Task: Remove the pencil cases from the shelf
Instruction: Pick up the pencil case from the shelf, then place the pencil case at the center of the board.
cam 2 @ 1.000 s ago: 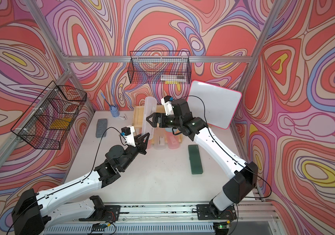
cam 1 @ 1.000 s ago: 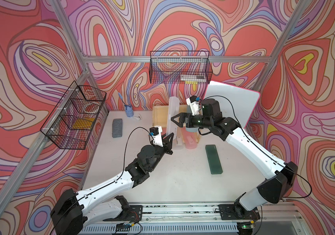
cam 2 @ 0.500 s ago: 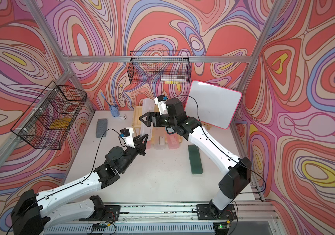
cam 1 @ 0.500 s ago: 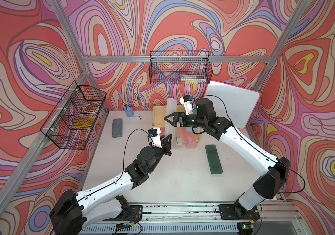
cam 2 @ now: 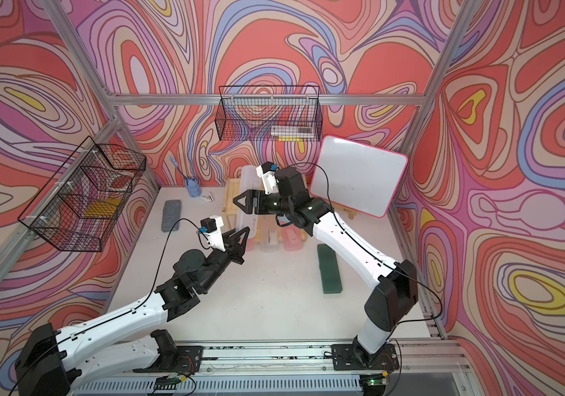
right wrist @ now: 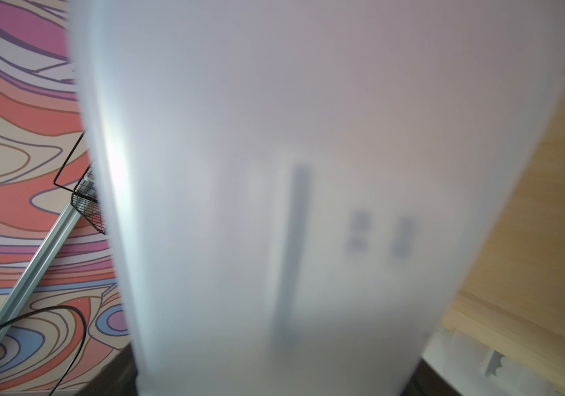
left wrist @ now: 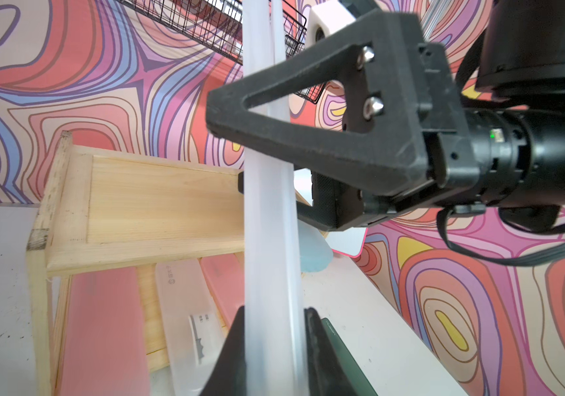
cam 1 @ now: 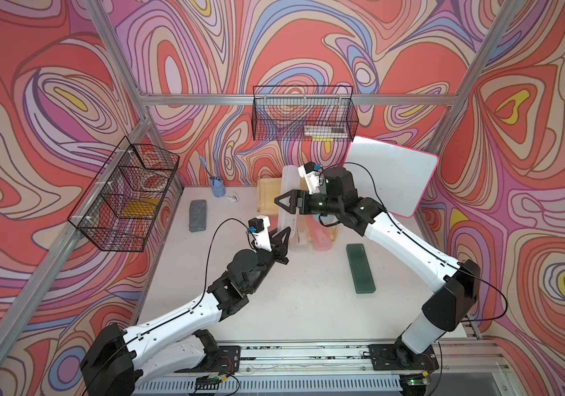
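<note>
- My left gripper (cam 1: 286, 232) is pinched on the lower end of a frosted clear pencil case (cam 1: 289, 183), just below mid-frame in both top views
- In the left wrist view its fingers (left wrist: 318, 343) press the case's thin sides at the bottom edge
- That case stands steeply on end, its upper end over the wooden shelf (cam 1: 269, 195) at centre frame
- My right gripper (cam 1: 279, 202) sits partway up the same case with a jaw on either side
- Those jaws are spread wide, and I cannot tell whether they press it
- On the shelf's lower tier a second frosted case (left wrist: 188, 308) lies between two pink cases (left wrist: 102, 325), lower left in the left wrist view
- A teal case (left wrist: 312, 250) shows just beside the held one
- The dark green case (cam 1: 360, 267) lies flat on the white table (cam 1: 291, 308), right of centre, apart from the shelf
</note>
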Action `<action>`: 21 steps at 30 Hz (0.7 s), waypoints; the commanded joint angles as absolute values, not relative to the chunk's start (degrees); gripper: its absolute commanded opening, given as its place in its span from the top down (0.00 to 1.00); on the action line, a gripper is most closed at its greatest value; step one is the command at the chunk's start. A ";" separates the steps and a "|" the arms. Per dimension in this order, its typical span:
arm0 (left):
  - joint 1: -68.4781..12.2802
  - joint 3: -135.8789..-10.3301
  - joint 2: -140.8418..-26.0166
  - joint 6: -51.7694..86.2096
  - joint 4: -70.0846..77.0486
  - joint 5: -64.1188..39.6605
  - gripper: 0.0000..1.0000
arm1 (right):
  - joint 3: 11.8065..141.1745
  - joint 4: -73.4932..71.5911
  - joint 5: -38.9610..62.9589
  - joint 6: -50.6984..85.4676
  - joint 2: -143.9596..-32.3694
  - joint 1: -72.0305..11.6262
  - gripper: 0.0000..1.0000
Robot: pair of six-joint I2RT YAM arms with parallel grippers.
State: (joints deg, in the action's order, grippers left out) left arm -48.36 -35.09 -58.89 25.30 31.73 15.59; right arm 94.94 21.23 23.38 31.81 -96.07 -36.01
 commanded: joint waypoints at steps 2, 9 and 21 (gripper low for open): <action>-48.43 -34.90 -58.00 25.35 35.07 15.80 0.86 | 95.80 21.80 21.84 30.67 -95.77 -35.77 0.27; -48.43 -39.25 -57.31 27.46 21.96 27.17 0.38 | 95.30 31.48 13.83 27.91 -92.22 -35.98 0.29; -47.62 -43.95 -55.73 22.00 10.05 40.42 0.30 | 74.11 55.25 0.08 29.16 -80.35 -38.14 0.30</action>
State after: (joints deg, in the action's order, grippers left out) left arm -48.27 -42.78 -56.38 24.05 13.85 36.71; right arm 81.01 48.12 4.23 27.00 -81.38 -36.91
